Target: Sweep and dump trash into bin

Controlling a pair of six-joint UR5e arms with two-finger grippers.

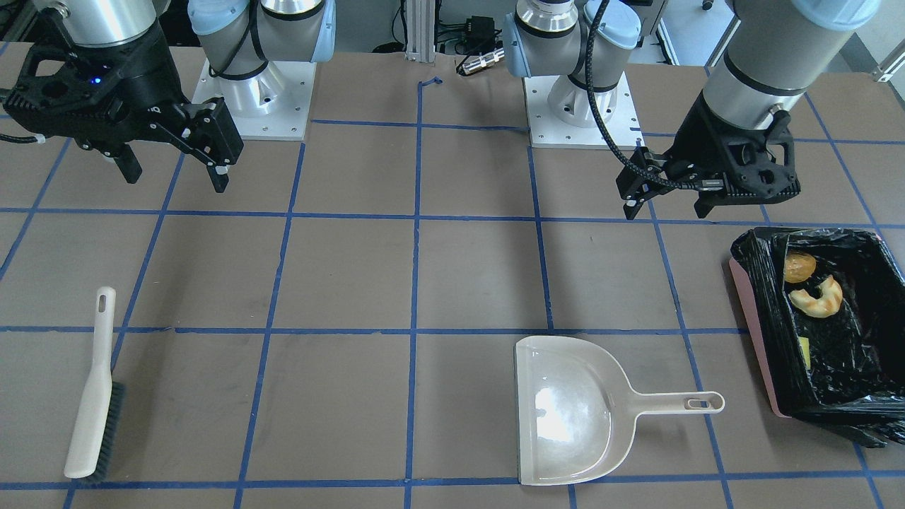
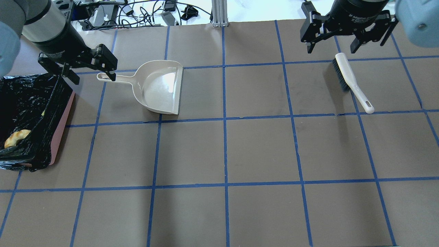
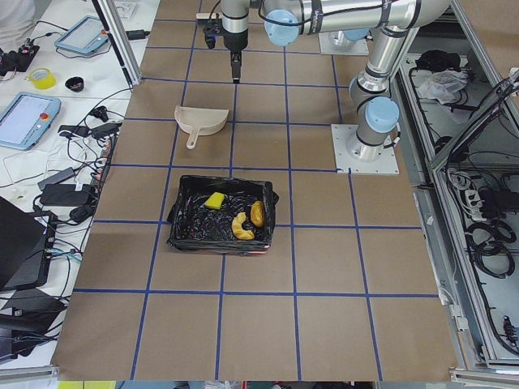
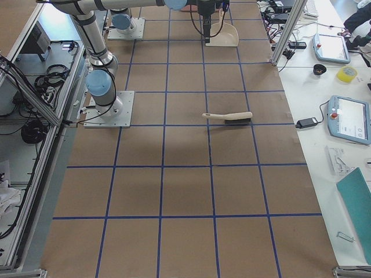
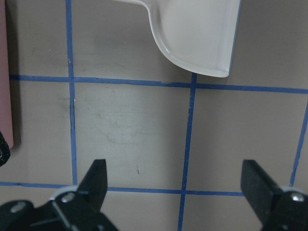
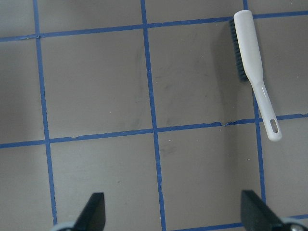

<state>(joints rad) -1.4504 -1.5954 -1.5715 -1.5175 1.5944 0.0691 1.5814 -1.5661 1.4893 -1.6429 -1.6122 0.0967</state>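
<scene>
Landmark = dustpan (image 1: 565, 413), lying flat on the table (image 1: 353, 268), pan showing nothing but glare.

- Bin (image 1: 760, 247) is sitting just past the dustpan's handle end, apart from it. All the trash is lying inside the bin.
- Side view from the robot's left is giving the full count: sponge (image 3: 215, 200), crescent (image 3: 240, 227) and potato piece (image 3: 257, 214), the last two touching.
- Front view is showing potato and crescent clearly, sponge only as a yellow sliver. Overhead is catching just the crescent behind the bag rim.
- Left gripper (image 1: 666, 206) is hanging above the table near the dustpan's handle, jaws spread wide, holding nothing. Its wrist cam is showing the dustpan's corner and the bin's pink wall.
- Brush (image 1: 92, 396) is lying well out from the dustpan's mouth side, bristles on the table.
- Right gripper (image 1: 177, 177) is hanging above the table out that same way, jaws spread, holding nothing. Its wrist cam is seeing the brush whole.
- Writing: white print on the right gripper body in overhead is reading roughly "2F Adaptive", the rest too small to tell.
</scene>
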